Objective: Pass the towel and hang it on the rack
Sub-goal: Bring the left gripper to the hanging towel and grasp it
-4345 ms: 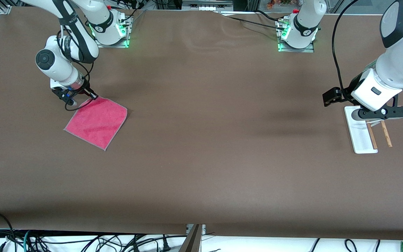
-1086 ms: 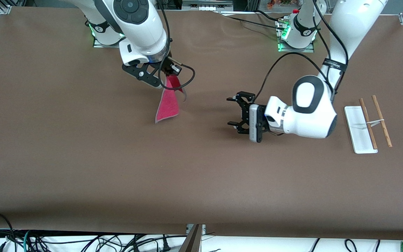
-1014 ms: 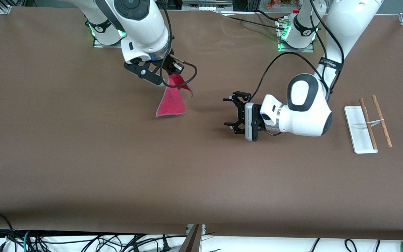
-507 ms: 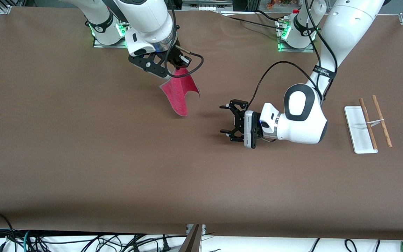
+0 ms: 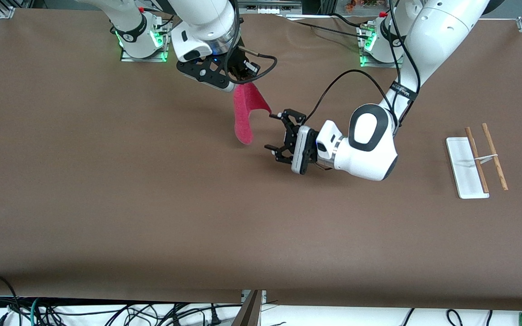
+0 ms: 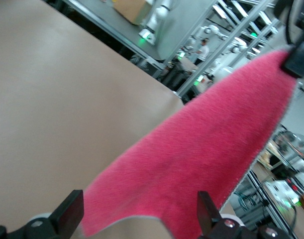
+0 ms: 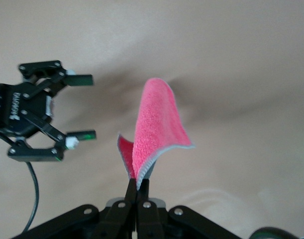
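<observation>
The right gripper [image 5: 239,83] now carries the towel [image 5: 245,113] higher, its hanging edge just outside the left gripper's [image 5: 273,131] open jaws.

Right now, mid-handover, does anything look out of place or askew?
Nothing stands out. The right gripper holds the towel by a corner, hanging folded; the open left gripper is beside it; the rack stands upright.

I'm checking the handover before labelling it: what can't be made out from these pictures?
- Right gripper fingertips: front view, hidden by its own wrist and the towel.
- Towel's pinched corner: right wrist view, shut fingers cover it.
- Whether the left gripper, open, touches the towel: unclear in every view.
- Rack: wire joint too small to make out.
</observation>
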Motion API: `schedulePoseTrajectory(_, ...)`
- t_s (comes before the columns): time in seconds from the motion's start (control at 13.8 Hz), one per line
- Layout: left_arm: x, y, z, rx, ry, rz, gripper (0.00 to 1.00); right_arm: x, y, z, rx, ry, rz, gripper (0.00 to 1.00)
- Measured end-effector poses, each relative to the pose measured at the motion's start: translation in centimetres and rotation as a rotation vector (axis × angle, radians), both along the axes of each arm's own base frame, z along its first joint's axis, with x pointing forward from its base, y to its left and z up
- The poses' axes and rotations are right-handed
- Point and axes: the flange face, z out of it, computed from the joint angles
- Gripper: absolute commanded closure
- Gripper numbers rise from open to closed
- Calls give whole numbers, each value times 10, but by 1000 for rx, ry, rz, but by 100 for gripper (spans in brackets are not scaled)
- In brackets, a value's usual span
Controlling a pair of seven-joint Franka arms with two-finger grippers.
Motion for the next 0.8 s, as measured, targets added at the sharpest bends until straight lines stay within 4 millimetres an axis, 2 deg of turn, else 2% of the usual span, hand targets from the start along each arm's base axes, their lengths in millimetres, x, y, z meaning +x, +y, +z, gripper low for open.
schedulePoseTrajectory(0.29,-6,10,0,-71,-10,-84,1,3,7,1,44,1,-5,100)
schedulePoseTrajectory(0.51,-15,19,-13,-122,-49,-127,1,4,9,6,63,-7,-9,100)
schedulePoseTrajectory(0.65,-27,15,-19,-141,-65,-156,1,4,9,9,77,-7,-12,100)
schedulePoseTrajectory(0.72,-34,13,-13,-143,-74,-169,1,4,9,11,84,-7,-13,100)
schedulePoseTrajectory(0.8,-41,11,-3,-138,-88,-179,5,4,10,13,93,-3,-16,100)
